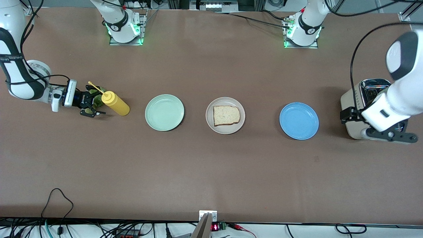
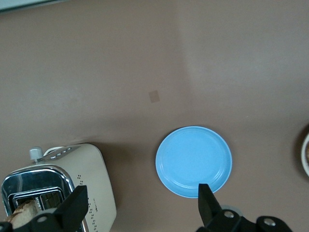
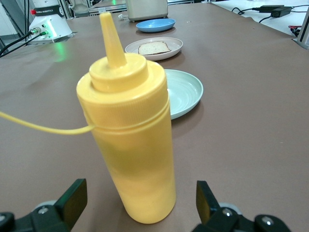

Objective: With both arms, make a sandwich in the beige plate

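The beige plate (image 1: 209,115) lies at mid-table with one slice of bread (image 1: 226,115) on it; both also show in the right wrist view, the plate (image 3: 175,44) and the slice (image 3: 153,48). A second slice (image 2: 21,210) stands in the toaster's slot. A bit of green lettuce (image 1: 98,99) shows beside a yellow squeeze bottle (image 1: 115,103), mostly hidden by my right gripper. My right gripper (image 1: 94,102) is open low at the table, its fingers either side of the bottle (image 3: 130,145) without touching it. My left gripper (image 1: 347,115) is open and empty over the toaster's edge (image 2: 142,193).
A mint-green plate (image 1: 164,112) lies between the bottle and the beige plate. A blue plate (image 1: 299,120) lies between the beige plate and the toaster (image 1: 355,99), which stands at the left arm's end of the table. Cables run along the table's near edge.
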Motion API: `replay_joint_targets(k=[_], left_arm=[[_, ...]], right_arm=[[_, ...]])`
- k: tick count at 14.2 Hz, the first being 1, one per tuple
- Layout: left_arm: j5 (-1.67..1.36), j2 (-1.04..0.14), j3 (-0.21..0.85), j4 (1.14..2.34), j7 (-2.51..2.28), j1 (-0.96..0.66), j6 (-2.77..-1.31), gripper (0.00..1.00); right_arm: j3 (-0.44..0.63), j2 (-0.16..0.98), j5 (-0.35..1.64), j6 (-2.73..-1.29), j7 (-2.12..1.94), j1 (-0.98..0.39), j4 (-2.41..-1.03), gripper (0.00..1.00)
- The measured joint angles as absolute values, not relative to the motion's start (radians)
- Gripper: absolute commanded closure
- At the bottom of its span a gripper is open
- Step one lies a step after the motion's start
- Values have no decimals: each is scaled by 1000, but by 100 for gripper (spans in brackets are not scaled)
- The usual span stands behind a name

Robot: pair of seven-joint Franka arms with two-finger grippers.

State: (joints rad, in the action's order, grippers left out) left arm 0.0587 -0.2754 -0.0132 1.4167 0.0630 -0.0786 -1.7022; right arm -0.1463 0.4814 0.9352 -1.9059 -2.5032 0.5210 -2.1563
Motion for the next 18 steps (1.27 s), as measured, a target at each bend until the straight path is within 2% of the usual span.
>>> replay_joint_targets(k=[3,7,12,14,15,18], left_arm=[[-13,-192,-31,1414,7,-56,-1641,0],[-32,-139,84,1428,-16,104,-1574,0],[-32,-112,92,1498,-36,99,-1575,0],[-32,-84,92,1535,-36,99,-1596,0],[-32,-65,92,1563,-36,99,-1615,0],[-32,-8,93,1627,-36,98,-1634,0]], right_arm=[[-156,492,949,-1909,-2508,521,-2156,0],[-182,494,986,-1925,-2509,521,-2156,0],[-203,503,1002,-1947,-2509,520,-2156,0],[-208,506,1003,-1950,-2509,520,-2156,12],[-210,506,1005,-1951,-2509,520,-2156,22],[-213,506,1006,-1951,-2509,520,-2156,75]])
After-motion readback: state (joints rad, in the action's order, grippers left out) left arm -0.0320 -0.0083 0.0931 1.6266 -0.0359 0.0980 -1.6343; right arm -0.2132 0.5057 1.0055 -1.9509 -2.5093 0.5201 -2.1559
